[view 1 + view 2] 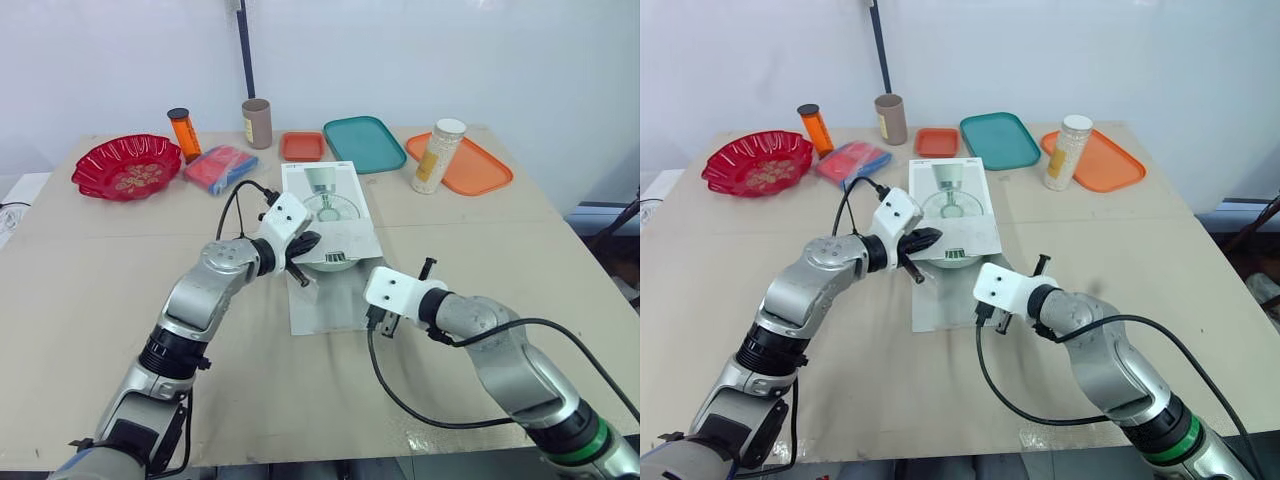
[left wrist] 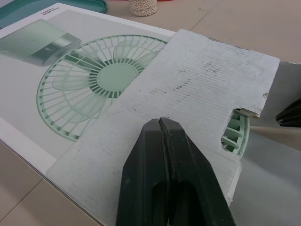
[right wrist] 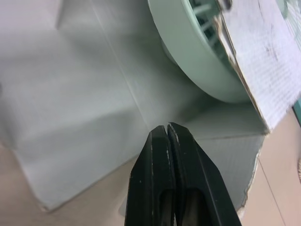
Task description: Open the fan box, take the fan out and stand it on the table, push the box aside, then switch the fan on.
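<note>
Beige board panels, butted at visible seams, make up the matte worktop (image 1: 120,330), which stands before a plain white wall (image 1: 450,60). At its centre lies one flat white cardboard fan box (image 1: 330,190) printed with a fan picture. Its near end is open, with a grey flap (image 1: 325,305) spread on the surface. One pale green plastic fan (image 3: 193,56) with a round ribbed grille sits in that opening. The left hand (image 2: 161,123) is clenched, its tips against a raw corrugated flap (image 2: 197,80). The right hand (image 3: 167,129) is also clenched, above the grey flap. Along the far edge are three rounded plastic trays: a small orange one (image 1: 302,146), a teal one (image 1: 364,142) and a large orange one (image 1: 470,165). With them stand a white-capped bottle of pale granules (image 1: 437,156), a brown cylinder (image 1: 257,123), an orange bottle with a black cap (image 1: 184,134), a red-and-blue packet (image 1: 220,167) and a scalloped red bowl (image 1: 127,166).
</note>
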Controlling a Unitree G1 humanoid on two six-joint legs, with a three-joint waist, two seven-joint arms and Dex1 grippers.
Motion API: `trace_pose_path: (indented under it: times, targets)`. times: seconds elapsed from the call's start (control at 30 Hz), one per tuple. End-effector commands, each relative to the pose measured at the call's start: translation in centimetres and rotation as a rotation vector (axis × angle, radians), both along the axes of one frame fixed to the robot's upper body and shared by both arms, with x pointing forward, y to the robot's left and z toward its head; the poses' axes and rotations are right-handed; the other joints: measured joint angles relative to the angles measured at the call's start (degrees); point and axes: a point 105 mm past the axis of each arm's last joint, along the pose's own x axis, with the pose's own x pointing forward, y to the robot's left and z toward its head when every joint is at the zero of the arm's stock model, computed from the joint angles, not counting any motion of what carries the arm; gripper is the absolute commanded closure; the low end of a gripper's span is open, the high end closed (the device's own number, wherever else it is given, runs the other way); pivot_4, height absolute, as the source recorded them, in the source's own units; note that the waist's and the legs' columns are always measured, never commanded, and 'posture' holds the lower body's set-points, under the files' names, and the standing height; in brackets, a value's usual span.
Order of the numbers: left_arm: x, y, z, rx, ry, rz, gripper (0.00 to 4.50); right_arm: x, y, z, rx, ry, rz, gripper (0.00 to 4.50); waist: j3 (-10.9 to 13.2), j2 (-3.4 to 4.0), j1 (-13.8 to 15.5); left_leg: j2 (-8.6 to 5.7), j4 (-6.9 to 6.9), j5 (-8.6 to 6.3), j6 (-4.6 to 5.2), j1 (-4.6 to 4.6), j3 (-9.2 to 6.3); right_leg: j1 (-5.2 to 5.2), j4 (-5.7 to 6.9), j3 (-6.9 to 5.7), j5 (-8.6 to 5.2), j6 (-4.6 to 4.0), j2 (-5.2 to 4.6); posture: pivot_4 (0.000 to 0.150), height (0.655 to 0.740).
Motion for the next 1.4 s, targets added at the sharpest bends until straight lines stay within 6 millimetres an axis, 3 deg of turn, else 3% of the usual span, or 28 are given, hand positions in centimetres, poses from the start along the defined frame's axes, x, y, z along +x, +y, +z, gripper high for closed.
trace_pose_path:
  times: [0.03,0.43,0.93,1.4]
  targets:
    - [-0.2,-0.1,-0.3,0.004,0.009,-0.009,4.5,1.8,-1.6,0.9,-0.035,-0.097,-0.039,4.47,0.0,0.0,0.0,0.0,0.0,0.0,0.0,0.0,0.0,0.0,0.0,0.0,0.0,0.0,0.0,0.15,0.7255]
    - [-0.2,0.6,-0.2,0.013,0.003,0.006,4.5,5.2,-3.3,1.0,-0.039,-0.161,-0.023,4.47,0.0,0.0,-0.1,0.01,-0.01,0.01,-0.02,0.01,0.03,-0.01,0.0,0.02,0.0,0.0,0.0,0.15,0.7255]
    - [-0.1,1.1,-0.1,0.023,0.0,0.024,4.5,7.3,0.7,2.0,0.129,-0.219,0.088,4.47,0.0,0.01,-0.2,0.03,-0.03,0.04,-0.06,0.04,0.06,-0.02,0.03,0.05,0.02,-0.03,0.02,0.15,0.7255]
    - [-0.1,0.9,-0.3,0.008,0.007,0.039,4.5,7.0,1.9,2.0,0.18,-0.21,0.124,4.47,0.0,0.01,-1.1,0.08,-0.09,0.03,-0.06,0.09,0.09,-0.06,0.07,0.09,0.04,-0.07,0.08,0.15,0.7255]
